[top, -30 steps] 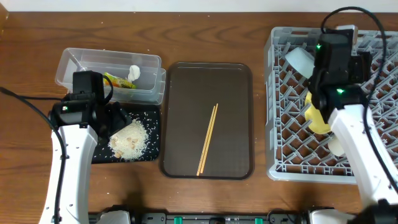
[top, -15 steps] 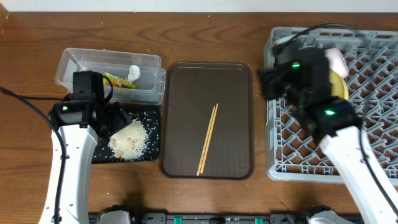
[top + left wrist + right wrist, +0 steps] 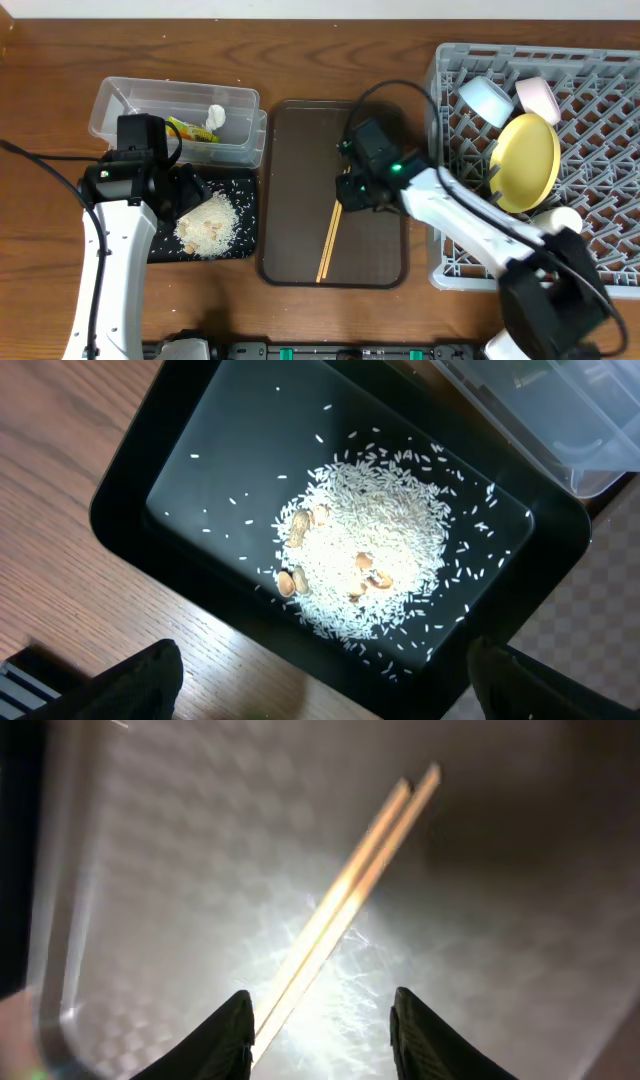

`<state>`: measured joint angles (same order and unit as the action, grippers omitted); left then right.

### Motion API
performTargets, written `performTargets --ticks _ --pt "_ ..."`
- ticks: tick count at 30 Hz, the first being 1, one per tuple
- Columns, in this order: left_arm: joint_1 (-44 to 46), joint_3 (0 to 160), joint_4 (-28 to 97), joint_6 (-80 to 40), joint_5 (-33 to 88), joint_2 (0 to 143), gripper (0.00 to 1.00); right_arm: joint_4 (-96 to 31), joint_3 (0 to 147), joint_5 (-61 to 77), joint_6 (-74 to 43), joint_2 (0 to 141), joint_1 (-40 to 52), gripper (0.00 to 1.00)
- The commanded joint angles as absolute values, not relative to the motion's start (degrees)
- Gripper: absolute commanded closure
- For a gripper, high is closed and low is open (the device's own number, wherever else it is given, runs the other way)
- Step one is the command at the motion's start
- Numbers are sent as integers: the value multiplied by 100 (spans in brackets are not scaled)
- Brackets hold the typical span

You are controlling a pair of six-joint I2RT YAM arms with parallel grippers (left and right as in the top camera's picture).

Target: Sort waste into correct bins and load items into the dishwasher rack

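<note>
Two wooden chopsticks (image 3: 327, 247) lie side by side on the brown serving tray (image 3: 300, 130). My right gripper (image 3: 350, 191) hangs open just above their upper part, and in the right wrist view they (image 3: 352, 888) run between its fingers (image 3: 322, 1025). My left gripper (image 3: 187, 188) is open and empty over the black tray (image 3: 246, 218), which holds a pile of rice scraps (image 3: 208, 222) (image 3: 365, 555). The clear tub (image 3: 130, 92) holds the green-and-orange wrapper (image 3: 188, 129) and the white tissue (image 3: 216, 116). The grey rack (image 3: 437, 110) holds the yellow plate (image 3: 528, 160), light-blue bowl (image 3: 486, 98), pale cup (image 3: 537, 97) and white bowl (image 3: 556, 220).
The brown tray sits between the black tray and the rack, with bare wooden table around them. In the left wrist view the black tray (image 3: 190, 450) fills the frame, with the clear tub's corner (image 3: 560, 410) at the upper right.
My right arm has swung left from over the rack to over the brown tray, above the chopsticks. The plate and bowls in the rack are now uncovered. The left arm has not moved.
</note>
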<state>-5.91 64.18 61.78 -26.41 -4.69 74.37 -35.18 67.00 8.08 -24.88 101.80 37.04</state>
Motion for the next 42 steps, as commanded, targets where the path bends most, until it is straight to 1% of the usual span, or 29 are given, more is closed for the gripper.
performTargets --ticks 1,11,19,20,22,25,32,42 --pt "-615 6396 6211 -2687 -517 7411 7 -3542 6716 596 -3175 10527 3815 57" --pt "-615 6396 6211 -2689 -517 7411 7 -3503 6716 582 -3387 11251 3833 58" --pt "-615 6396 6211 -2687 -517 7411 7 -3472 6718 582 -3385 11157 3833 58" --pt "-615 6396 6211 -2687 -517 7411 7 -3476 6718 580 -3385 11155 3830 59" --pt "-615 6396 6211 -2689 -517 7411 7 -3481 6718 578 -3402 11155 3830 64" --pt "-615 6396 6211 -2689 -517 7411 7 -3461 6718 443 -3601 11155 3863 65" --pt "-615 6396 6211 -2689 -517 7411 7 -3380 6718 -298 -3774 11155 4311 64" --pt "-615 6396 6213 -2687 -517 7411 7 -3492 6716 -467 -4121 11179 4504 62"
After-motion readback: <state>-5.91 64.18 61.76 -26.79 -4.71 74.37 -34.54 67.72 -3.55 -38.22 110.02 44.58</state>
